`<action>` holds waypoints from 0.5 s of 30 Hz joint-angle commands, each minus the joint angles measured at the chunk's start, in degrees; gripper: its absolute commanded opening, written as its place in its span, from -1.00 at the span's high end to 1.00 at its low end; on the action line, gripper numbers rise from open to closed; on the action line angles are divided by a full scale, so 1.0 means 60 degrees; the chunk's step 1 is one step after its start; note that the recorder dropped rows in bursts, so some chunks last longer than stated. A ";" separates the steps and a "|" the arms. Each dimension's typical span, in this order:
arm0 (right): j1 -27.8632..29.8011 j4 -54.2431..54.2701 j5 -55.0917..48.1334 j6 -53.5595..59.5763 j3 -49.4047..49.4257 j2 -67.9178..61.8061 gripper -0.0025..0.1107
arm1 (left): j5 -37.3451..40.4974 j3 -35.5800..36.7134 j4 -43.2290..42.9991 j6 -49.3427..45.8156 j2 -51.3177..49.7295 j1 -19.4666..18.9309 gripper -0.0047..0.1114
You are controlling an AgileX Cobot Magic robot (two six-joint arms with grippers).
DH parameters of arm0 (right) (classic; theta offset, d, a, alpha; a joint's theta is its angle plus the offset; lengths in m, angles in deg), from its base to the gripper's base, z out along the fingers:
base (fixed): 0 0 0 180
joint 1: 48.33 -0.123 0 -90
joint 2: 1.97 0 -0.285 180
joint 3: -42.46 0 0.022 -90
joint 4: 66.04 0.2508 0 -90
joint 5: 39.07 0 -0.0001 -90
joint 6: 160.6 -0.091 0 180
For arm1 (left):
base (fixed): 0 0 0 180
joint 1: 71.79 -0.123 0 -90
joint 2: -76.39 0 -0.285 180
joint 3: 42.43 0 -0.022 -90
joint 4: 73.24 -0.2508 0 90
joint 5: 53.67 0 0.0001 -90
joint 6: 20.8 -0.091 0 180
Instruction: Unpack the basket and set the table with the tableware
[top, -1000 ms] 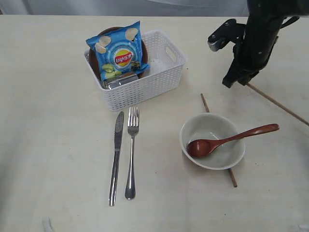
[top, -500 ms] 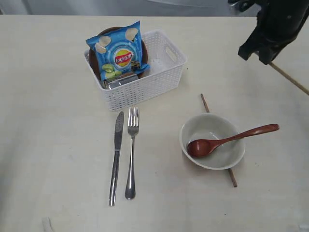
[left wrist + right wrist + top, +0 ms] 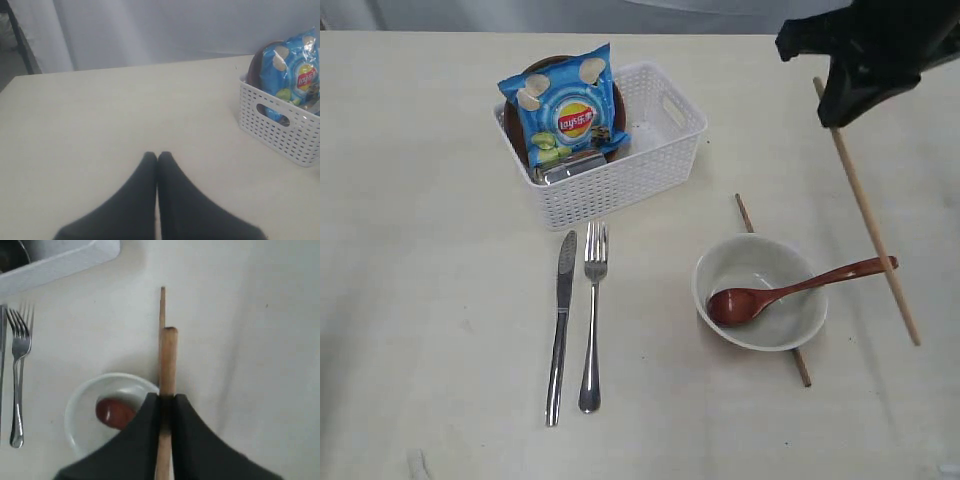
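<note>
My right gripper (image 3: 167,399) is shut on one wooden chopstick (image 3: 868,218), which hangs lifted over the table's right side; the arm (image 3: 880,50) is at the top right of the exterior view. The other chopstick (image 3: 744,213) lies on the table (image 3: 440,300), partly under the off-white bowl (image 3: 760,291), which holds the red-brown spoon (image 3: 790,289). Knife (image 3: 560,325) and fork (image 3: 592,315) lie side by side in front of the white basket (image 3: 620,180). The dark brown plate (image 3: 612,105) stands in the basket behind the chips bag (image 3: 565,105). My left gripper (image 3: 157,156) is shut and empty, left of the basket (image 3: 280,125).
A steel object (image 3: 570,167) peeks out of the basket under the chips bag. A grey curtain (image 3: 150,30) hangs beyond the table's far edge.
The right arm has lifted the chopstick off the table at the right and swung it, so it now points down toward the spoon's handle. Everything else stays put.
</note>
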 commanded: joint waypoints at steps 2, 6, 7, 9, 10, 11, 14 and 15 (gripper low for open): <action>-0.0943 0.0221 0.0030 -0.1033 0.1657 0.0479 0.96 | -0.0069 0.0025 -0.0003 -0.0014 0.0044 -0.0035 0.92; -0.1873 0.0240 0.1087 -0.1972 0.2319 0.0435 0.96 | -0.0069 0.0025 -0.0003 -0.0014 0.0044 -0.0035 0.92; -0.2029 0.0240 0.1256 -0.2237 0.2358 0.0383 0.96 | -0.0069 0.0025 -0.0003 -0.0014 0.0044 -0.0035 0.92; -0.2326 0.0240 0.1534 -0.2675 0.2380 0.0251 0.96 | -0.0069 0.0025 -0.0003 -0.0014 0.0044 -0.0035 0.92; -0.2430 0.0240 0.1629 -0.2790 0.2380 0.0188 0.96 | -0.0069 0.0025 -0.0003 -0.0014 0.0044 -0.0035 0.92; -0.2495 0.0240 0.1702 -0.2911 0.2380 0.0128 0.96 | -0.0069 0.0025 -0.0003 -0.0014 0.0044 -0.0035 0.92; -0.2568 0.0240 0.1773 -0.3182 0.2380 -0.0191 0.96 | -0.0069 0.0025 -0.0003 -0.0014 0.0044 -0.0035 0.92; -0.2568 0.0240 0.1773 -0.3203 0.2380 -0.0300 0.96 | -0.0069 0.0025 -0.0003 -0.0014 0.0044 -0.0035 0.92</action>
